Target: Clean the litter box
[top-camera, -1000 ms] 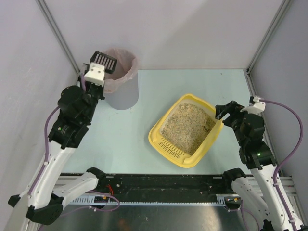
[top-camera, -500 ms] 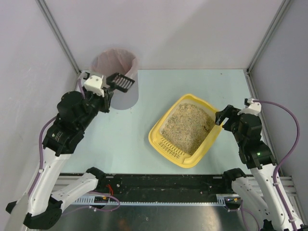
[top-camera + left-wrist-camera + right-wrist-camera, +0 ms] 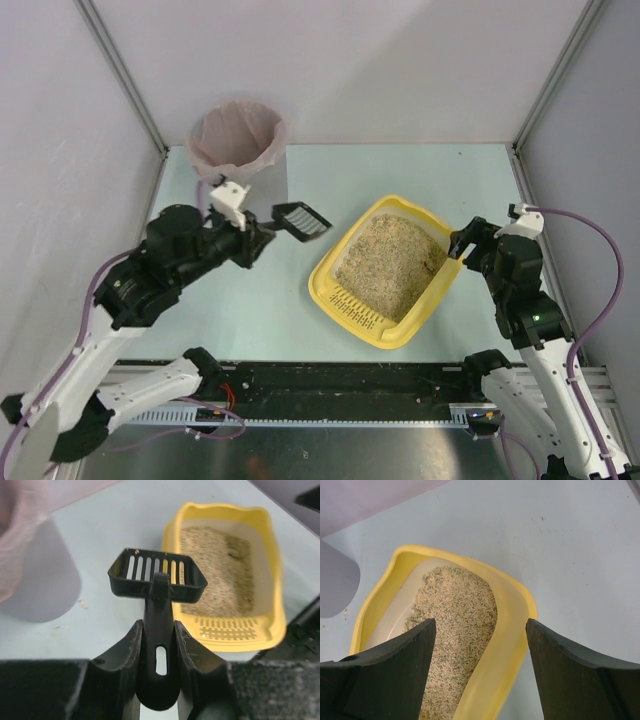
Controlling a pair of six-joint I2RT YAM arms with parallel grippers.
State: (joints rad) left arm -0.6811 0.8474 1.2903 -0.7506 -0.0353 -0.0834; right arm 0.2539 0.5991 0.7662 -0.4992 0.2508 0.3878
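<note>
The litter box [image 3: 360, 310] is a shallow yellow tray of beige litter, lying right of centre on the table. My left gripper [image 3: 262, 236] is shut on the handle of a black slotted scoop [image 3: 301, 221], whose head hangs over the table just left of the box. In the left wrist view the scoop [image 3: 157, 575] sticks out from between my fingers [image 3: 134, 642], with the litter box [image 3: 272, 575] beyond it. My right gripper [image 3: 461, 240] is open, both fingers well above the box's right rim [image 3: 512, 625].
A grey bin with a pink liner [image 3: 238, 142] stands at the back left, near the wall; it shows as a blurred grey shape [image 3: 37, 580] in the left wrist view. Frame posts rise at both back corners.
My left arm has swung the scoop from over the bin down and to the right, toward the litter box. The right gripper has shifted slightly above the box rim.
</note>
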